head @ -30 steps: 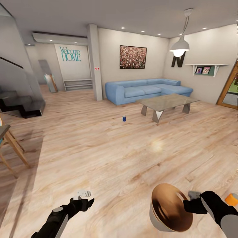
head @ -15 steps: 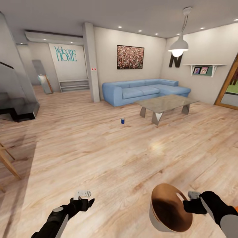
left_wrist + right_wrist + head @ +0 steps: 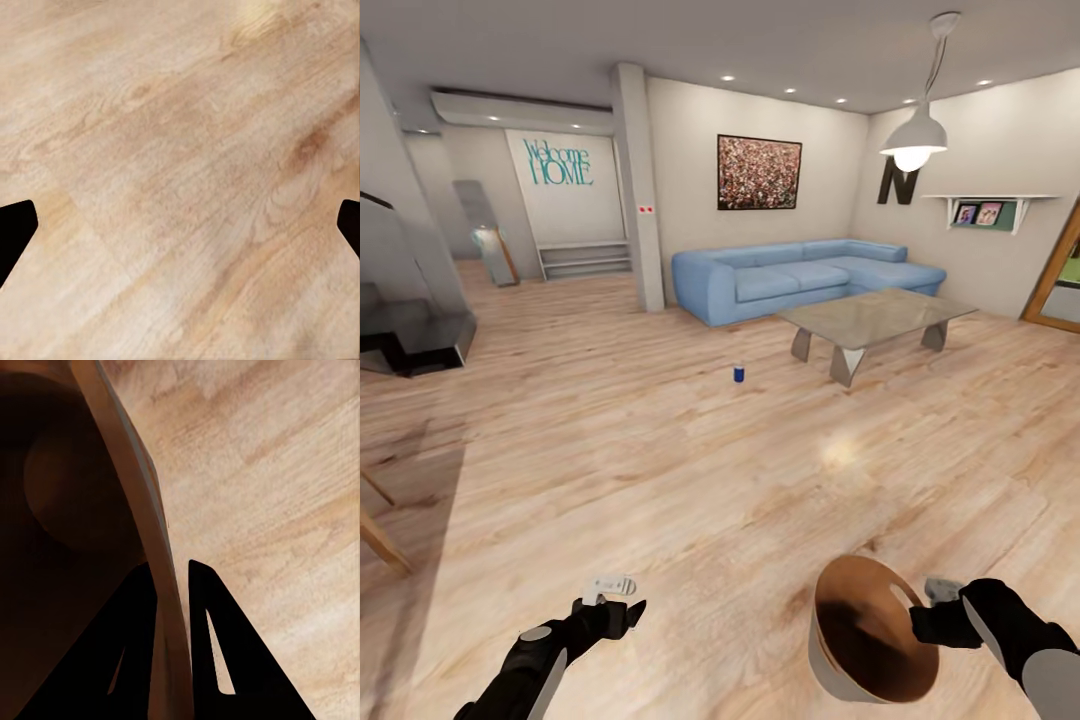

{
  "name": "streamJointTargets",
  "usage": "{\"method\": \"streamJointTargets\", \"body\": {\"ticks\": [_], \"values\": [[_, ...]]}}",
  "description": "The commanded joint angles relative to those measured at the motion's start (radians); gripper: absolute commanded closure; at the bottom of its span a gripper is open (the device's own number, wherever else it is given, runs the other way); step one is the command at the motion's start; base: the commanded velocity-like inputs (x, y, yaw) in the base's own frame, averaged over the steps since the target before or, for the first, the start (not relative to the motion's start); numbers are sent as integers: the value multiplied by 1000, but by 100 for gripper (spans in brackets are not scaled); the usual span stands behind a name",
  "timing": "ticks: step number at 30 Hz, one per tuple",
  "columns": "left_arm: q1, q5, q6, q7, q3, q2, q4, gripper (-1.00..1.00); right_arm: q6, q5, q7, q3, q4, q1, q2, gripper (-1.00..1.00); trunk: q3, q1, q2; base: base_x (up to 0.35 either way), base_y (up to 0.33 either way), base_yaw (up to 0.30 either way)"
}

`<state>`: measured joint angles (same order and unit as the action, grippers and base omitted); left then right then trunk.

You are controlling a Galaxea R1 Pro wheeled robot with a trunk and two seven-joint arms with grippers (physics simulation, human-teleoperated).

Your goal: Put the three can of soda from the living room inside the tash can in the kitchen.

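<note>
One dark blue can [image 3: 738, 373] stands on the wood floor [image 3: 660, 470] near the low table [image 3: 875, 318]; my right gripper [image 3: 922, 610] pinches the tash can's [image 3: 870, 640] rim, my left gripper [image 3: 615, 596] spread, empty.

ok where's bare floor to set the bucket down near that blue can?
Bare wood floor lies all around the blue can: the widest stretch runs between it and the grippers, and another from it toward the dark stairs. It tightens beyond the can, where the low table sits close in front of the sofa. The right gripper pinches the bucket rim.
</note>
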<state>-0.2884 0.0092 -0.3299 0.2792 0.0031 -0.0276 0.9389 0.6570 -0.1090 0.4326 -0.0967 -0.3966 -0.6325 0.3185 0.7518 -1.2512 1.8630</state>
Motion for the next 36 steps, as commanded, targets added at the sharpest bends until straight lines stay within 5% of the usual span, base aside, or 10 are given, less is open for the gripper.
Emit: {"method": "streamJointTargets", "body": {"ticks": [1, 36], "values": [[0, 0, 0, 0, 0, 0, 0, -100, 4, 17, 5, -3, -1, 0, -2, 100, 0, 0, 0, 318, 162, -7], [0, 0, 5, -2, -3, 0, 0, -100, -66, 22, 10, -3, 1, 0, -13, 100, -11, 0, 0, 318, 160, -43]]}}
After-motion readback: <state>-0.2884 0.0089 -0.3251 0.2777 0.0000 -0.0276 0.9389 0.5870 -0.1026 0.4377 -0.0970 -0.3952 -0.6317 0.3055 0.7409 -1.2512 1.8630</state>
